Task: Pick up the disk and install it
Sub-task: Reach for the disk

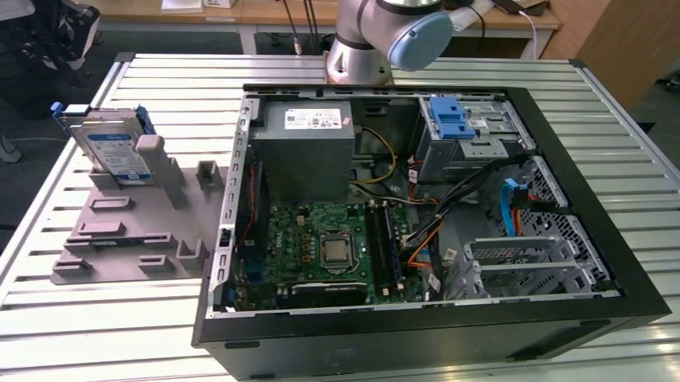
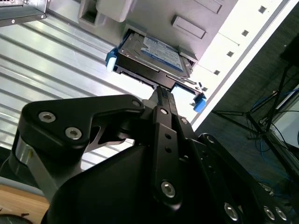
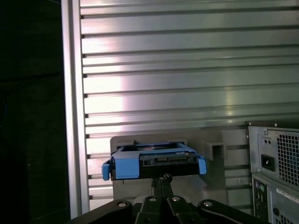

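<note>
Closest to both wrist cameras is my gripper (image 2: 161,91) (image 3: 161,178), a black jointed linkage with silver screw heads. Its two slim fingers are drawn together at the tips with nothing between them. The tips point straight at the disk (image 2: 152,56) (image 3: 154,161) and line up with the middle of its near edge. I cannot tell whether they touch it. In the second wrist view the disk is a flat silver drive with a blue-and-white label and a blue plastic frame whose tabs stick out at both ends. It stands on edge in a slot of a grey moulded holder (image 3: 212,140) (image 1: 127,239). In the exterior view the disk (image 1: 115,151) sits at the far end of that holder, on the exterior view's left, outside the open computer case (image 1: 425,342) and well apart from the blue-latched drive bay (image 1: 451,119) inside it. Holder and case both rest on a ribbed aluminium table (image 1: 107,334) (image 3: 187,70). My arm (image 1: 393,32) rises behind the case.
</note>
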Controlling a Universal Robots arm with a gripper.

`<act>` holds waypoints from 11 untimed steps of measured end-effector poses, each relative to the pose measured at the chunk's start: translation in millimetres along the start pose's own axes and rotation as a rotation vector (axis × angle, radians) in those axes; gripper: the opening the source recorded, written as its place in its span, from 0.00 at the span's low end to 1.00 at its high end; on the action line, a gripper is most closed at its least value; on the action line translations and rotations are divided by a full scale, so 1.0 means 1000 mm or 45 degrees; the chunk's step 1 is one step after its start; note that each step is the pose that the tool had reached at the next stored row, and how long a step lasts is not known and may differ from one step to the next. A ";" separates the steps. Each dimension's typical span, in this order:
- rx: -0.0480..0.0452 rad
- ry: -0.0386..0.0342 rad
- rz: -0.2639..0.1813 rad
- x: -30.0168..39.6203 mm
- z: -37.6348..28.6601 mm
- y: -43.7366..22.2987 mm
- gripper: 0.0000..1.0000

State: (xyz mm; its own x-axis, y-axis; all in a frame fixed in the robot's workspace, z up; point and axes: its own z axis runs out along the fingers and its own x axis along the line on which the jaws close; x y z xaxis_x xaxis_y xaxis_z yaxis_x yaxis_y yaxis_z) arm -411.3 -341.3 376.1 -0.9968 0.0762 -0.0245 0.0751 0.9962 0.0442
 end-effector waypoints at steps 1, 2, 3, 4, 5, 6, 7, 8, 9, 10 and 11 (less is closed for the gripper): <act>0.000 0.0001 0.000 0.0007 0.0000 0.0001 0.11; 0.000 0.0002 0.000 0.0015 0.0000 0.0003 0.11; 0.000 0.0000 0.000 0.0021 0.0000 0.0004 0.11; 0.000 0.0000 0.000 0.0028 0.0000 0.0005 0.11; 0.000 0.0001 0.000 0.0036 0.0000 0.0005 0.11; 0.000 0.0000 0.000 0.0043 0.0000 0.0006 0.11; 0.000 0.0001 0.000 0.0050 0.0000 0.0007 0.11; 0.000 0.0001 0.000 0.0058 0.0000 0.0008 0.11; 0.000 0.0001 0.000 0.0065 0.0000 0.0009 0.11; 0.000 0.0000 0.000 0.0073 0.0001 0.0010 0.11; 0.000 0.0000 0.000 0.0080 0.0001 0.0011 0.11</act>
State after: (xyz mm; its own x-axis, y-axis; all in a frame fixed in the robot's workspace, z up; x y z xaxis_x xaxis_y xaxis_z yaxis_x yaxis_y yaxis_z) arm -419.2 -339.6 375.9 -0.9968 0.0762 -0.0245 0.0751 0.9962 0.0443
